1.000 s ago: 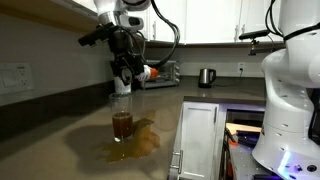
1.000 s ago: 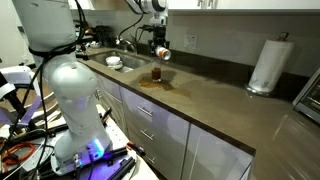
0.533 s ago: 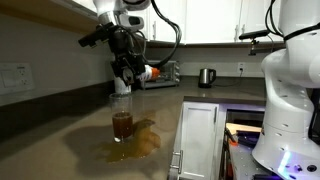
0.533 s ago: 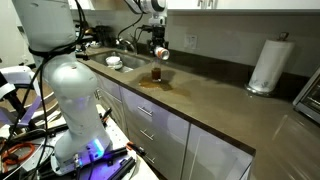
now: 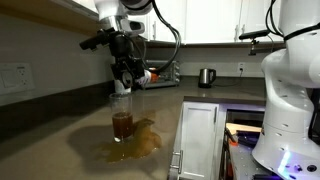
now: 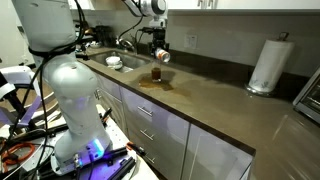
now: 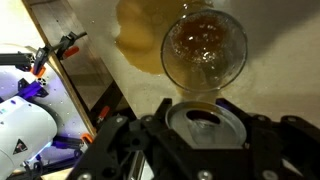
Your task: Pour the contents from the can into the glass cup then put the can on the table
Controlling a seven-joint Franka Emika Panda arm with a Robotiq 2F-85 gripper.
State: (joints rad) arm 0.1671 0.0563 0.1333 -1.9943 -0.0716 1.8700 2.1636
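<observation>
We are in the pouring step. Our gripper is clamped on the tilted can, left of centre, above the part-full glass cup. A puddle spreads over the table. Next, we judge, the can needs righting and setting down.

A brown puddle spreads directly below the end effector. A steel kettle stands well apart from it, farther back. In an exterior view, a white paper towel roll stands far to one side of it, and a sink lies near it on the opposite side.
</observation>
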